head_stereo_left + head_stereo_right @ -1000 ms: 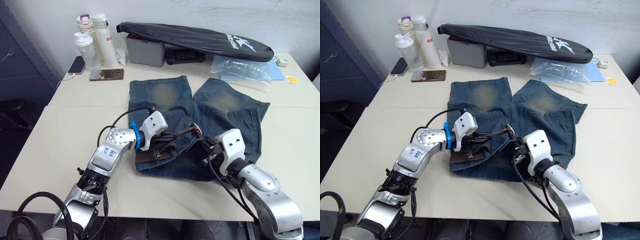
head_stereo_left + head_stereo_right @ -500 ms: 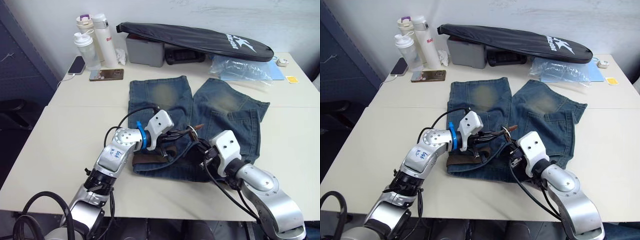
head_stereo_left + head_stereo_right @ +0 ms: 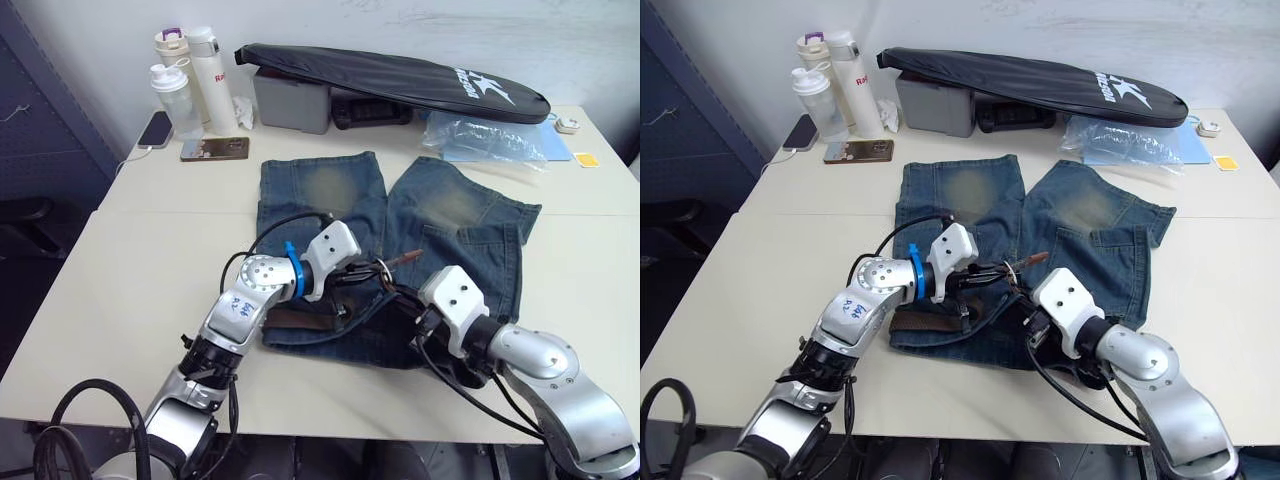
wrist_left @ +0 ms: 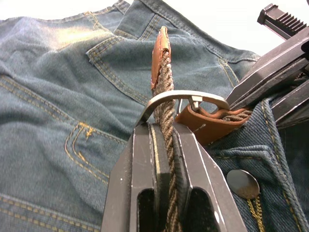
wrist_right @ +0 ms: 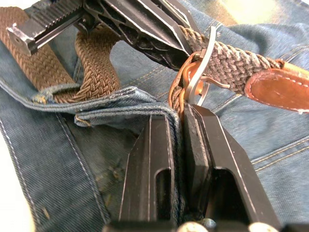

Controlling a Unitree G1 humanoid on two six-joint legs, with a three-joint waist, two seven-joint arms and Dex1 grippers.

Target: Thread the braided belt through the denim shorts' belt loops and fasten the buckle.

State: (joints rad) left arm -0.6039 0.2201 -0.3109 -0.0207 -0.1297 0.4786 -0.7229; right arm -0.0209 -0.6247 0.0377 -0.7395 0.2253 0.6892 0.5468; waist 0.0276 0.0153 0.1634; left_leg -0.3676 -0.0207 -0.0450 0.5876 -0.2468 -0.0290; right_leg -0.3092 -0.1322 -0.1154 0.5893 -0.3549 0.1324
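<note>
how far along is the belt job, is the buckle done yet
Nearly done, not fastened. Done: the braided belt lies along the waistband of the denim shorts, passing under a belt loop, and its tip is through the buckle. In hand: the left hand pinches the belt just behind the buckle, and the right hand grips the buckle end. Left: I can't tell that the prong is seated.

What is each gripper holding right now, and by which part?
Left gripper clamps the braided belt just behind where it passes through the buckle. Right gripper pinches the belt's buckle end.
</note>
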